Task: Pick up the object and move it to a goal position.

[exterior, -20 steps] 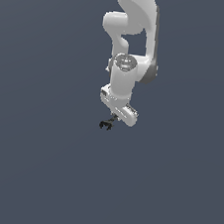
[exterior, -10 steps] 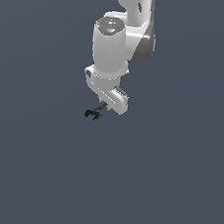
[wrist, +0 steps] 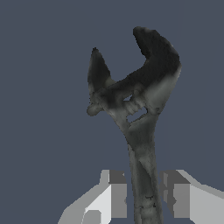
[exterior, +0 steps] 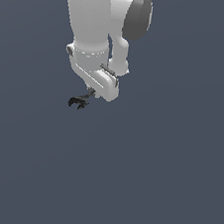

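Wrist view, item one: the object (wrist: 133, 103), a dark adjustable-wrench form, with two curved prongs at its head, a knurled adjuster between them, and a thin stem running down between the fingers (wrist: 117, 194) of the gripper (wrist: 144, 197). Condition of the tool: the two grey pads sit close on either side of the stem, one seeming to touch it and the other with a thin sliver of background beside it; judged clamped on the stem, since the object stands out from the hand with nothing under it. Exterior view, item two: the white arm (exterior: 91, 21) descends from the upper edge of the picture, its hand angled downward toward the exterior view's left, with the gripper (exterior: 90, 95) at its tip. The object (exterior: 79, 101) shows there as a tiny black claw projecting from the fingertips, prongs pointing down and toward the exterior view's left. Surroundings: plain dark blue-grey ground throughout; no table edge, no shadow and no goal marker can be made out, so height above any surface cannot be told. Step in hand, as judged: pick-up completed, carrying phase under way. Next move calls for a steady transfer toward the goal, wherever it lies, keeping the grip firm on the thin stem, since the heavier head sits well out from the pads and could pivot or slip.
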Tool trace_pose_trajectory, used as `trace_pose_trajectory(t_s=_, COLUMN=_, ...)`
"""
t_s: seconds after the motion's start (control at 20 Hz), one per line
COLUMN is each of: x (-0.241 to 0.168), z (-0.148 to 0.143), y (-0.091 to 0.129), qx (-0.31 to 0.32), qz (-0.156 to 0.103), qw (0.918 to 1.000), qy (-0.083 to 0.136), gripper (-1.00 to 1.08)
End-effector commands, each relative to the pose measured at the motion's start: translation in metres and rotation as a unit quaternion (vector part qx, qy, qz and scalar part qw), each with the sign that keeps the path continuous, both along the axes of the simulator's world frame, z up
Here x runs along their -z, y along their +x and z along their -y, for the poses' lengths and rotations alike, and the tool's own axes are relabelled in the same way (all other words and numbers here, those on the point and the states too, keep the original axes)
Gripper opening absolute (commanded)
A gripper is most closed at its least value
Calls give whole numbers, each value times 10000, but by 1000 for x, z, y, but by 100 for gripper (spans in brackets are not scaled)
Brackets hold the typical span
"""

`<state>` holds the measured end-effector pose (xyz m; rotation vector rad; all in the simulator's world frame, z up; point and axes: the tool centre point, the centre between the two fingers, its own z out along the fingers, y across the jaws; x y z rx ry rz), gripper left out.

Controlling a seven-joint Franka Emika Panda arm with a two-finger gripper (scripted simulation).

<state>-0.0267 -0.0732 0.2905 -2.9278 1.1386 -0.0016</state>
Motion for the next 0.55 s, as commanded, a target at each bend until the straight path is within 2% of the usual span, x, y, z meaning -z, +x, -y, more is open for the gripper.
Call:
trace_pose_trajectory(t_s=0.0, x=-13, z=7, y=4, qx=-7, qz=-5, qw=10000, qy=0, gripper=-100)
trace_pose_trajectory(t_s=0.5, x=-34, z=17, y=11, qx=-10, qz=-5, qw=10000, qy=0, gripper=-100)
